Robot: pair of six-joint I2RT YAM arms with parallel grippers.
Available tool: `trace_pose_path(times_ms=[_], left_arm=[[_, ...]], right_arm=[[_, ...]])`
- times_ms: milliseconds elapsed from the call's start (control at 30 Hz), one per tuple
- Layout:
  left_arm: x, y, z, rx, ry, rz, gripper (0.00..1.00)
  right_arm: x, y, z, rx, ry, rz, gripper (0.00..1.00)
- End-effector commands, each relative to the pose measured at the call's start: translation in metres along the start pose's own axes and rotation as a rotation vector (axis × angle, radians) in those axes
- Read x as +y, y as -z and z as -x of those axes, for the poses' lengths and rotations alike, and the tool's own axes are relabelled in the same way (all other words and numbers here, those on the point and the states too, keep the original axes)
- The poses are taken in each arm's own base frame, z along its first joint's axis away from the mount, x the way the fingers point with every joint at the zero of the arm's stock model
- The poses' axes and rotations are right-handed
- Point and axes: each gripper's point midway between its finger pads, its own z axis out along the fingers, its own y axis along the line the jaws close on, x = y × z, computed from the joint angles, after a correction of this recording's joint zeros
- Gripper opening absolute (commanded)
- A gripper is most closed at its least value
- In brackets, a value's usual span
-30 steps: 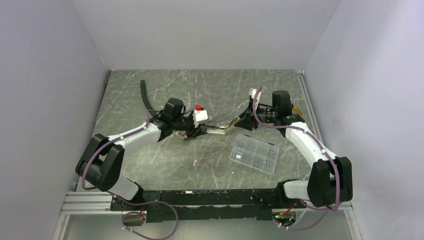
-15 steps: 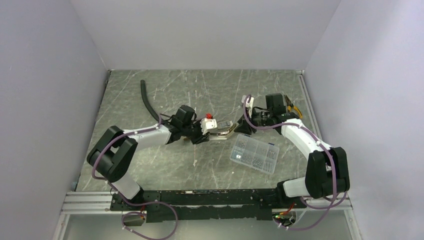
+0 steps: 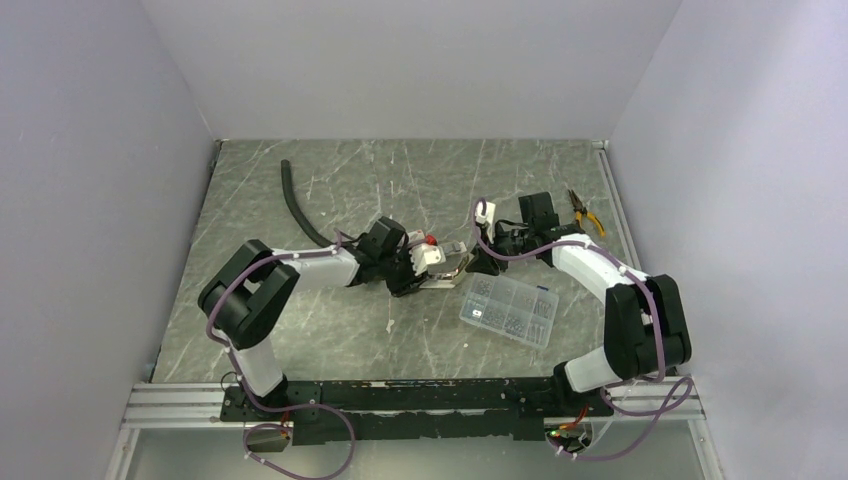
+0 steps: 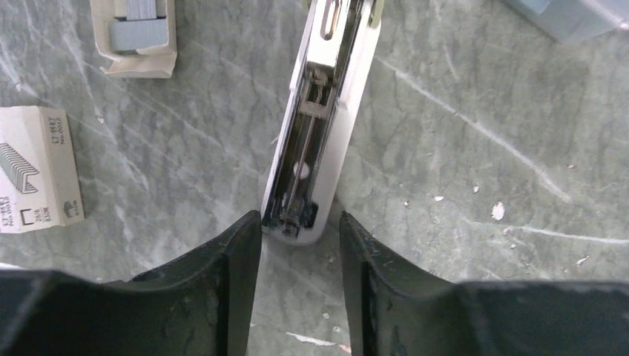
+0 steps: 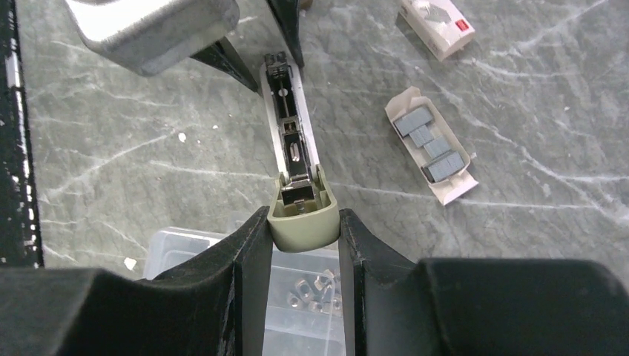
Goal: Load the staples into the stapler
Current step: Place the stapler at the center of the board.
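Pinching the olive hinge end of the stapler [image 5: 291, 137] between its fingers, the right gripper [image 5: 303, 222] held it opened flat near the middle of the table [image 3: 330, 330]. The bare channel faced up, likely so a strip could drop in. The left gripper [image 4: 300, 222] bracketed the white front tip from 9 o'clock in the top view, probably to steady it; whether it clamped or merely flanked could not be told. A tray of staples [image 5: 434, 144] lay at 3 o'clock of the channel, unpicked.

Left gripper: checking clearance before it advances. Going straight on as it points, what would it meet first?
The stapler: its pale end sits between the tips of the left gripper, so contact would probably be immediate.
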Motion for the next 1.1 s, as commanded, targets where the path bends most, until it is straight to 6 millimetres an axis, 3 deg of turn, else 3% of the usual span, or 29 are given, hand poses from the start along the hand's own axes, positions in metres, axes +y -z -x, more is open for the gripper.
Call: trace_pose_path(times_ms=[0,233,467,733,900,1067], left_arm=[[-0.004,-0.003,-0.014,0.081,0.046,-0.015,0.51],[-0.007,-0.003,-0.013,0.085,0.046,-0.039,0.87],[-0.008,0.009,0.009,0.018,-0.011,-0.055,0.88],[-0.011,0.005,0.032,-0.065,-0.053,-0.116,0.70],[-0.011,-0.001,0.032,-0.073,-0.045,-0.125,0.52],[-0.017,-0.008,0.019,-0.036,-0.021,-0.155,0.29]], right_arm=[[-0.017,-0.002,0.001,-0.006,0.097,-0.035,0.00],[-0.019,0.000,-0.009,0.036,0.137,-0.032,0.00],[-0.018,-0.001,-0.013,0.042,0.165,-0.025,0.00],[-0.018,-0.001,-0.007,0.027,0.171,-0.021,0.00],[-0.016,-0.002,-0.010,0.023,0.162,-0.011,0.00],[-0.016,0.000,-0.018,0.017,0.137,-0.008,0.01]])
